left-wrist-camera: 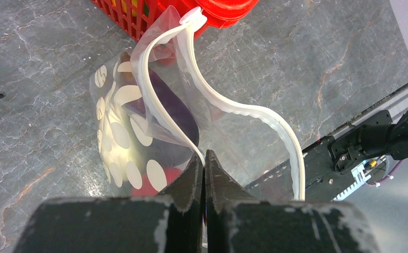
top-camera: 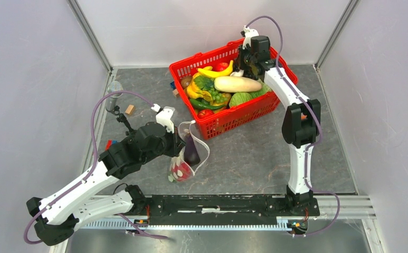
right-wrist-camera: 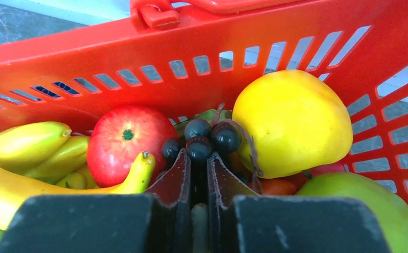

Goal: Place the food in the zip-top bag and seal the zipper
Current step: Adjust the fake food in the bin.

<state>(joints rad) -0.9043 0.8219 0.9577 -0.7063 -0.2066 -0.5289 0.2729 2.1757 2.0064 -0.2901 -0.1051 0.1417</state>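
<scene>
The zip-top bag stands open on the table in front of the red basket. My left gripper is shut on one lip of the bag's mouth. In the left wrist view the zipper curves open above my gripper, and the dotted bag holds a purple eggplant and a red fruit. My right gripper is down in the basket's far end. In the right wrist view it is almost shut just short of a dark grape bunch between a red apple and a yellow fruit.
The basket also holds a white radish, bananas, a green pear and other toy food. A wooden block, a clear cup and small red and blue pieces lie at the left. The black base rail runs along the near edge.
</scene>
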